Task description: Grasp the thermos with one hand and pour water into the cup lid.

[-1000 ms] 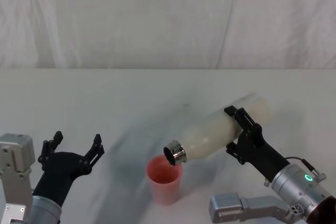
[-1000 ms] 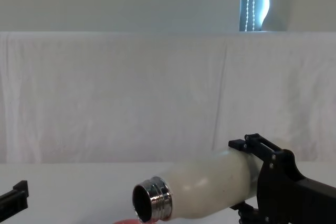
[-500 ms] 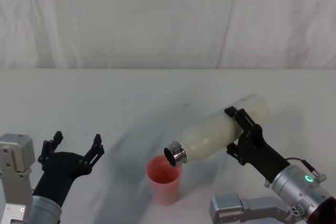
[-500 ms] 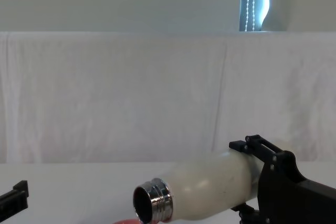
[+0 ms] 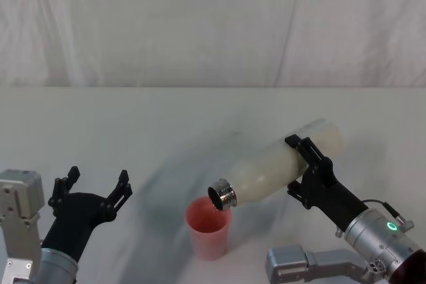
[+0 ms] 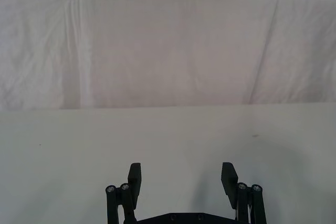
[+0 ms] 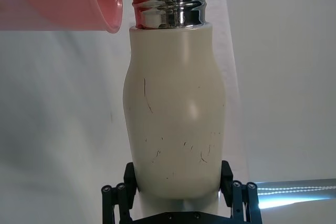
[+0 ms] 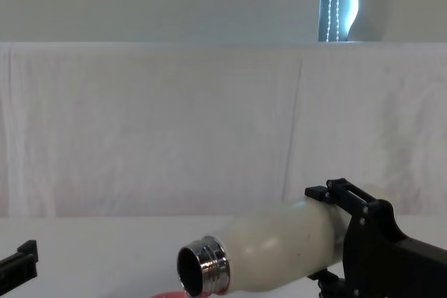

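Nearest the robot, at the tabletop's [image 5: 200, 118] front left, the left gripper [image 5: 93, 187] sits parked with its fingers spread apart and nothing between them, exactly as it sat a second ago. Next, close to the front edge and about midway across, stands the cup lid [image 5: 208, 228], upright on the tabletop and unmoved; from the chest camera only a sliver of its pink rim [image 8: 167, 295] peeks above the bottom of the view. Directly over its rim hangs the thermos [image 5: 276, 166], tipped steeply so its steel neck points down-left toward the cup lid, mouth just above the opening. Compared with the earlier frames the tilt has barely changed, the neck sitting no higher than a second ago. Farther right and back, the right gripper [image 5: 306, 164] clamps the thermos around its lower body, one jaw on each side, with the base projecting beyond the jaws toward the far right of the tabletop.
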You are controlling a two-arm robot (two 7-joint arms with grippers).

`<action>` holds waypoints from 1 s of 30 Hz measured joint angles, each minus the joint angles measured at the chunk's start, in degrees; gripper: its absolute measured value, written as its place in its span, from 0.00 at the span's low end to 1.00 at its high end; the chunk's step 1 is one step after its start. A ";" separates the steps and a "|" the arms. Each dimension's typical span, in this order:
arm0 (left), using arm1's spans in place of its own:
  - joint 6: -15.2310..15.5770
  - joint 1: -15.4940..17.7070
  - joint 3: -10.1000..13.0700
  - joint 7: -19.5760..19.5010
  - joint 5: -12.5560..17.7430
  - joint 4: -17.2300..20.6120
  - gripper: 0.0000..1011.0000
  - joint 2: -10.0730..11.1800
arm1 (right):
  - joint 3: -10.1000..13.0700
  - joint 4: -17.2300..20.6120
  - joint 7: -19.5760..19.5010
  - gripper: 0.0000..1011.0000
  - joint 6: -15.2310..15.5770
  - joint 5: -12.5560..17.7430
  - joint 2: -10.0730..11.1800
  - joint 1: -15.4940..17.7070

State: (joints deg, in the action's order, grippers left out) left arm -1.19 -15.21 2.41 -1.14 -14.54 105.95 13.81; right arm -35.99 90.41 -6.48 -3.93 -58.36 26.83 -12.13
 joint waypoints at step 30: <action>0.00 0.00 0.00 0.00 0.00 0.00 0.99 0.00 | -0.02 -0.14 -0.05 0.95 -0.09 -0.10 0.11 -0.12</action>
State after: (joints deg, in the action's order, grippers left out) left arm -1.19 -15.21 2.42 -1.14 -14.54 105.95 13.81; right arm -36.01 90.27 -6.53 -4.02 -58.46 26.94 -12.25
